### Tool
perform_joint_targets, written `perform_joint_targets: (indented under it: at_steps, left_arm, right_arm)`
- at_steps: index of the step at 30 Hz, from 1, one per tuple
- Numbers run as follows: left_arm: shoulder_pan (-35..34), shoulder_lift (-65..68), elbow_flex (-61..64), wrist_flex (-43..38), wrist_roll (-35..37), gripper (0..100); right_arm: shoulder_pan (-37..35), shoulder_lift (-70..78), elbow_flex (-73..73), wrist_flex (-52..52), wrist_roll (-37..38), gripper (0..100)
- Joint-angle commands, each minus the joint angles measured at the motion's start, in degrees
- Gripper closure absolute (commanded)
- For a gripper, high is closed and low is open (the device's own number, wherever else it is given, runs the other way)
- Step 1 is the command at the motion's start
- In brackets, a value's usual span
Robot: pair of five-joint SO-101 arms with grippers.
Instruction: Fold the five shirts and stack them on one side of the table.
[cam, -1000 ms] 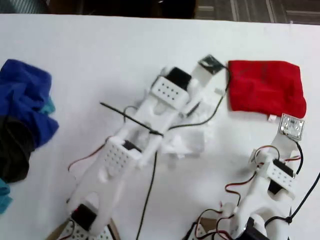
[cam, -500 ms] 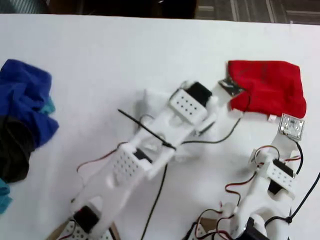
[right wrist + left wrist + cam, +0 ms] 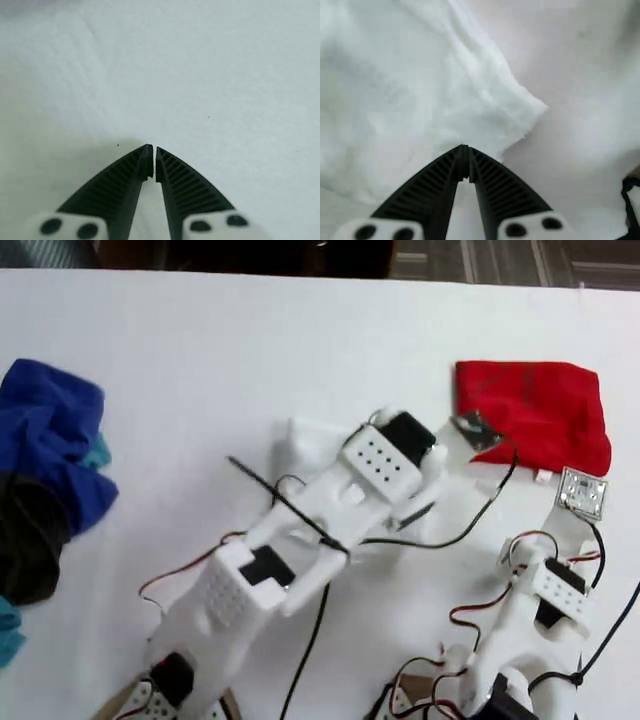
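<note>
A folded red shirt (image 3: 530, 418) lies at the table's far right. A white shirt (image 3: 303, 440) sits crumpled in the middle, mostly under my left arm. My left gripper (image 3: 476, 430) is just beside the red shirt's left edge. In the left wrist view my left gripper (image 3: 465, 165) is shut, its tips at the edge of the white shirt (image 3: 420, 95); I cannot tell whether cloth is pinched. My right gripper (image 3: 585, 491) rests below the red shirt. It is shut over bare table in the right wrist view (image 3: 151, 161).
A heap of unfolded shirts lies at the left edge: blue (image 3: 50, 430) on top, black (image 3: 30, 540) below it, teal (image 3: 8, 632) at the bottom. Bare white table (image 3: 250, 330) stretches across the far side. Loose arm cables (image 3: 460, 535) trail near the front.
My left arm has shifted slightly right and toward the front, carrying its gripper along the red shirt's left edge. The right arm has stayed still.
</note>
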Motion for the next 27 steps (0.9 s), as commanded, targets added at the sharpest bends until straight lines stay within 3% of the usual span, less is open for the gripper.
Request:
perform_joint_targets:
  at_steps: [1, 8, 14, 19, 24, 27]
  left_arm:
    - [0.44, -3.96, 8.31, -1.67, -1.49, 97]
    - [1.58, -4.57, 12.18, -8.53, -1.41, 97]
    - [-0.09, -7.74, 1.63, -3.43, -1.85, 97]
    - [-9.76, -8.97, -6.37, -2.99, -1.93, 97]
    - [-22.15, -1.85, -3.47, -10.81, -1.93, 97]
    - [-25.67, 3.52, -3.38, -13.63, -1.93, 97]
  right_arm:
    - [-0.04, -1.80, -0.70, -1.01, -0.35, 97.8]
    - [-0.13, -1.80, -0.70, -1.01, -0.35, 97.8]
    - [-0.13, -1.80, -0.70, -1.01, -0.35, 97.8]
    - [-0.13, -1.80, -0.70, -1.01, -0.35, 97.8]
    - [-0.13, -1.80, -0.70, -1.01, -0.35, 97.8]
    - [-0.13, -1.80, -0.70, -1.01, -0.35, 97.8]
